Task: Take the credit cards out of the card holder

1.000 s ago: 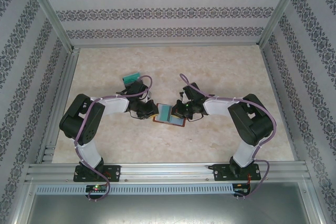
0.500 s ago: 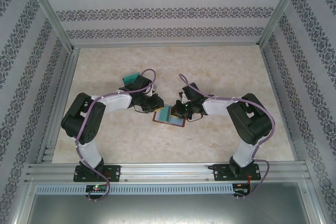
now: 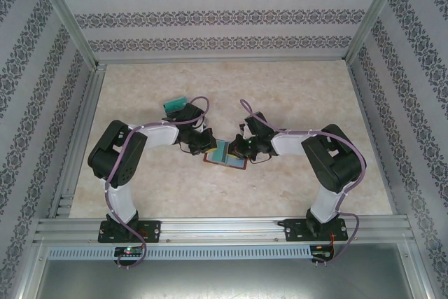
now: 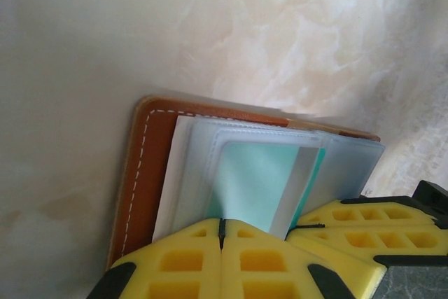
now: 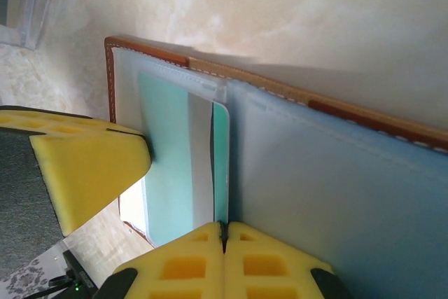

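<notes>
1. The left pincer (image 4: 220, 232) has slid in since a second ago and clenched, its tips at the teal card (image 4: 259, 180).
2. The right pincer (image 5: 224, 232) stays clenched at the sleeves (image 5: 315, 194).
3. The holder (image 3: 225, 155) lies open mid-bench (image 3: 280, 89), between both pincers.

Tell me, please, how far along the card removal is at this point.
Done: the card holder lies open on the table, its sleeves exposed. In hand: the left gripper is shut on the sleeved part of a teal card that sits mostly inside its sleeve, while the right gripper is shut at the card's protruding edge. Left: that card is not out yet, and I cannot tell whether other cards remain.
</notes>
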Tool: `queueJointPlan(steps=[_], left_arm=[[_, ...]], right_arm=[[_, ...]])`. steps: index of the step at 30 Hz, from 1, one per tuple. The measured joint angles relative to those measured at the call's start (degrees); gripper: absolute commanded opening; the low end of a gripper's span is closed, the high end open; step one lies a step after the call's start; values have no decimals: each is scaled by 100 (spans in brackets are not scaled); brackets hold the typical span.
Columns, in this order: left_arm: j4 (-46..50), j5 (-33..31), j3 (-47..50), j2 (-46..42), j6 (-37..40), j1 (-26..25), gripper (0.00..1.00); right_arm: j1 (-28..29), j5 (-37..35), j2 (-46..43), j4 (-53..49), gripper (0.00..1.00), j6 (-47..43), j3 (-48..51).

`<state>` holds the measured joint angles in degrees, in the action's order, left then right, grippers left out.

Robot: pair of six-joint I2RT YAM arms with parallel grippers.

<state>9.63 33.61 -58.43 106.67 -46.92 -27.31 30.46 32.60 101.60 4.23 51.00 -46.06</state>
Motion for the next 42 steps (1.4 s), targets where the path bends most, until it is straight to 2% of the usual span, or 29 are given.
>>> queueJointPlan(steps=[9, 10, 11, 12, 14, 23, 26, 33, 42], left_arm=[[31, -20, 0, 0, 0, 0, 4], [31, -17, 0, 0, 0, 0, 4], [31, -17, 0, 0, 0, 0, 4], [31, -17, 0, 0, 0, 0, 4], [31, -15, 0, 0, 0, 0, 4], [39, 4, 0, 0, 0, 0, 4], [44, 4, 0, 0, 0, 0, 4], [46, 4, 0, 0, 4, 0, 4], [48, 17, 0, 0, 68, 4, 5]], right_arm=[[-111, 48, -186, 96, 0, 15, 236], [-111, 48, -186, 98, 3, 15, 236], [-111, 50, -186, 98, 17, 22, 236], [-111, 50, -186, 98, 23, 52, 236], [-107, 96, -186, 144, 26, 39, 223], [-94, 136, -33, 122, 12, 74, 87], [-94, 138, -26, 138, 0, 74, 85], [-153, 138, -136, 205, 0, 85, 225], [-645, 203, -896, 70, 0, -138, 826]])
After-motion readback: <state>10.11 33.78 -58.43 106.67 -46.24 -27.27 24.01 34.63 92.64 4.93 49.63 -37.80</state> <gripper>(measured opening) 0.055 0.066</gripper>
